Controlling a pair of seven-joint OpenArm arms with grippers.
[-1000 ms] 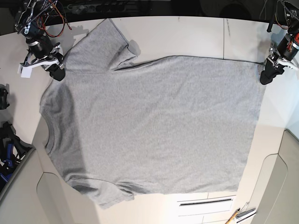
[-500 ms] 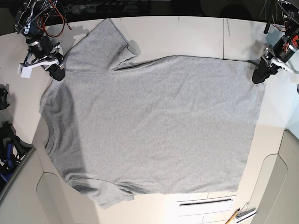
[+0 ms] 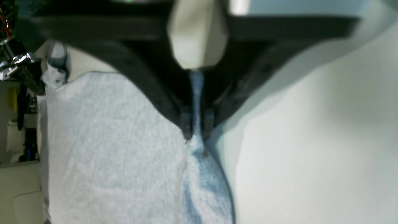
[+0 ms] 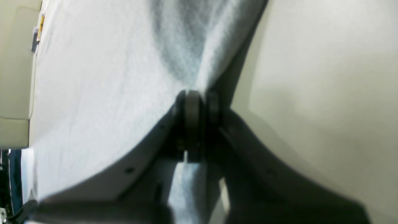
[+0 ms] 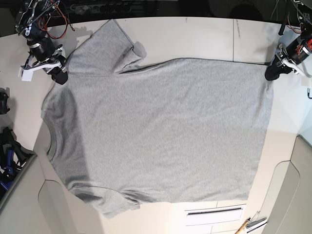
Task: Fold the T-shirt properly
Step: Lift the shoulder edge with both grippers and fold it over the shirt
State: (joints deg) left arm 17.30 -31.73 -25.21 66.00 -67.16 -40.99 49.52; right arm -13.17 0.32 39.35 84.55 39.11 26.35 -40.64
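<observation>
The T-shirt (image 5: 165, 131) lies spread over the table (image 5: 195, 34), with the left end effector (image 3: 196, 133) pinching a thin ridge of its far edge on one side and the right end effector (image 4: 203, 99) gripping the same edge near the other sleeve, though blur at those fingertips makes the depth of that bite hard to judge. Being light, limp cotton, it should drape and crease rather than spring back, and is unlikely to slip or break. These two edge holds look well placed, provided both lift together with the cloth kept lightly taut between them.
</observation>
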